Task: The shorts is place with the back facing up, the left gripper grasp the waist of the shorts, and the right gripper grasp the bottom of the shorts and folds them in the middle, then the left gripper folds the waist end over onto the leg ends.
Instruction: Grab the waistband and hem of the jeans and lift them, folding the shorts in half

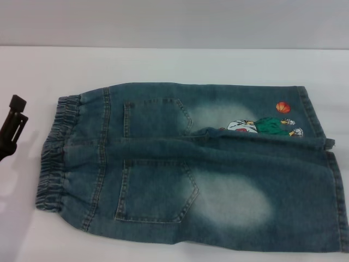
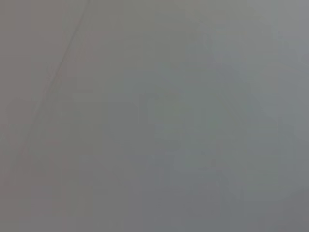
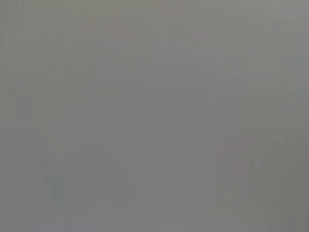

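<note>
The blue faded denim shorts (image 1: 185, 169) lie flat on the white table (image 1: 174, 63) in the head view, back up, with two patch pockets showing. Their ruffled elastic waist (image 1: 54, 153) points left. The leg hems, the bottom of the shorts (image 1: 332, 180), run along the right side, the far one near a cartoon figure with an orange basketball (image 1: 283, 107). My left gripper (image 1: 12, 126) hangs at the far left, apart from the waist and holding nothing. The right gripper is out of view. Both wrist views show only plain grey.
The white table reaches back to a pale wall (image 1: 174, 22). Bare tabletop lies behind the shorts and to their left around the left gripper. The shorts run to the right and near edges of the head view.
</note>
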Controlling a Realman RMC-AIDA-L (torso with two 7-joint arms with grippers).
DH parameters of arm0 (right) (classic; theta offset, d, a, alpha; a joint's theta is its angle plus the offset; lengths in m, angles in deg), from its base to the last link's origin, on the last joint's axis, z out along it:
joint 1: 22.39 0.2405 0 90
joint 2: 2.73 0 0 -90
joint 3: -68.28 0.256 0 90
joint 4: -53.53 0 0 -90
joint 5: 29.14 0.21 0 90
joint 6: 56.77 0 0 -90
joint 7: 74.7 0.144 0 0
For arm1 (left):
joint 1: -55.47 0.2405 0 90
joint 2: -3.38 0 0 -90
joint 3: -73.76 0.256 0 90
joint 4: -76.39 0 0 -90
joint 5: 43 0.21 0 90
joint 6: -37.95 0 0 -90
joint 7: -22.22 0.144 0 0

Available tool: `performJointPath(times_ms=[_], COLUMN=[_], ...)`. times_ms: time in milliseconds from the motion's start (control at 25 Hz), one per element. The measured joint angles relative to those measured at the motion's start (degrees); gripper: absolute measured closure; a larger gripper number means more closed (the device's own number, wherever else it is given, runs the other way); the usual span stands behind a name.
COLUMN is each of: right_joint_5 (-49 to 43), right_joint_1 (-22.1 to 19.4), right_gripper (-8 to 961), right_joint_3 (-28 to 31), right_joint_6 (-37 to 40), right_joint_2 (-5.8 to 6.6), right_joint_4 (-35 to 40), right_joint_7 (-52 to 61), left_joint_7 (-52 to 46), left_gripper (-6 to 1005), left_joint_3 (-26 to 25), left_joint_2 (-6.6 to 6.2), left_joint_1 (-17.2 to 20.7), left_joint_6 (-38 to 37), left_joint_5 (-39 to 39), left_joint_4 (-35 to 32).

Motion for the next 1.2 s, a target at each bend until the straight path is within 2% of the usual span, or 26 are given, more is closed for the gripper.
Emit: performJointPath(times_ms=[800,920,1080,1200], right_joint_5=[0.0,0.0,-0.1,-0.1], right_joint_1=[1.3,1.4,1.6,1.6], right_gripper=[260,260,260,260], right_joint_3=[-0.2,-0.5,-0.6,-0.4], right_joint_6=[-0.4,-0.4,-0.4,-0.5], right_joint_2=[-0.09,-0.03,-0.04,-0.07], right_joint_4=[-0.4,-0.4,-0.4,-0.4], right_joint_7=[0.2,0.3,0.3,0.3], left_joint_7=[-2.7,-11.8,-30.6,-47.5], left_gripper=[154,154,154,155], left_joint_3=[-0.4,1.8,8.2,13.7], left_joint_2=[-0.22,-0.73,-1.01,-1.95], left_joint_1=[-2.0,-2.6,-3.9,-5.0], left_joint_6=[0.8,2.7,6.7,10.7], left_joint_5=[0.1,1.7,6.5,10.7], left_joint_4=[0.0,-3.7,-16.1,-25.8])
